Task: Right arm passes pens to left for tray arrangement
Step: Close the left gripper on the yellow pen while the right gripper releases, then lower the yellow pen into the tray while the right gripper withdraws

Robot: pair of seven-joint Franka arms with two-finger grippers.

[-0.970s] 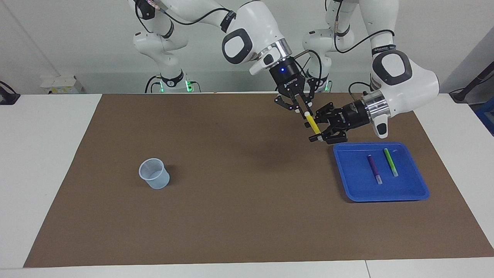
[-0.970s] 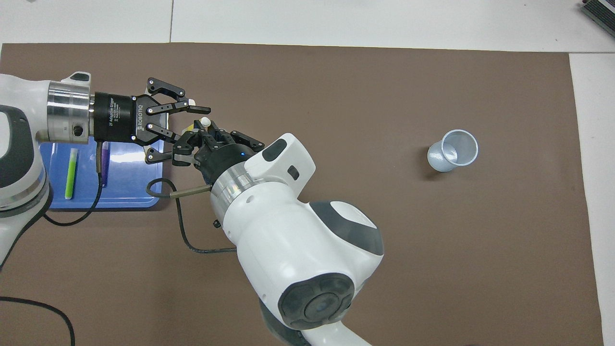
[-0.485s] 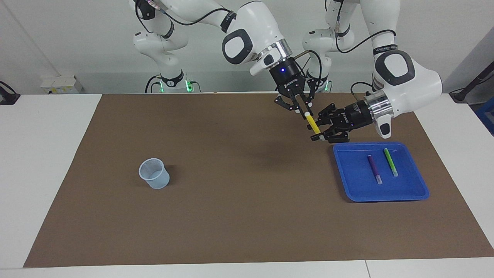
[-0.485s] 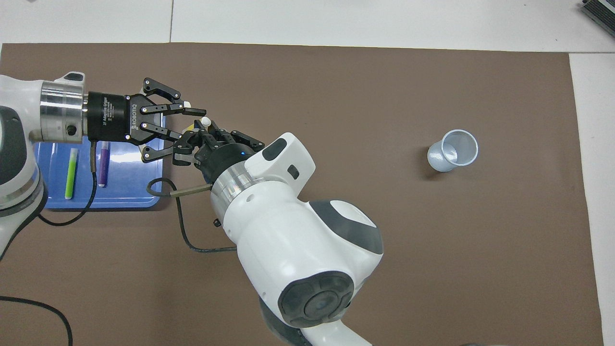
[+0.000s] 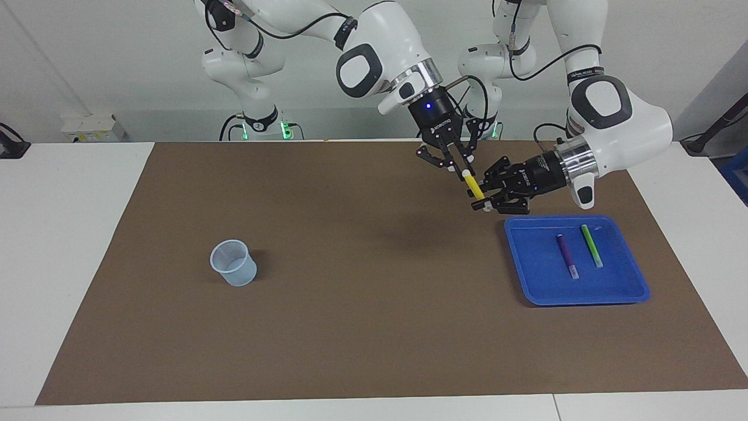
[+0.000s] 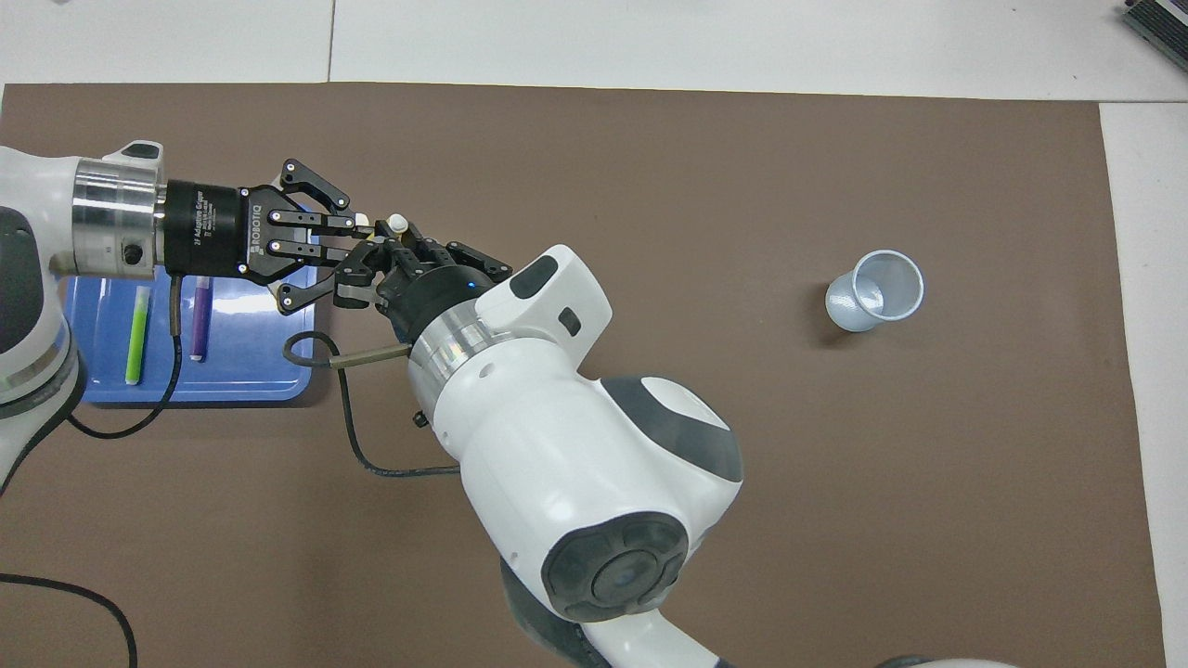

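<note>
Both tools are clamped on the slim yellow marker pen (image 5: pixel 472 187): right tool (image 5: pixel 459 168) at its pale top, left tool (image 5: pixel 482 195) lower down, over the brown tabletop beside the shallow blue plastic tray (image 5: pixel 526 280). Handover is underway; release by the right is judged next.

Bright, even light falls from overhead in both views, and everything stays in sharp focus. The brown mat (image 5: pixel 350 275) carries only soft, diffuse shadows: a faint smudge beneath the raised arms and a small one beside the translucent cup (image 5: pixel 234 263). Some glare shows on the blue tray.
</note>
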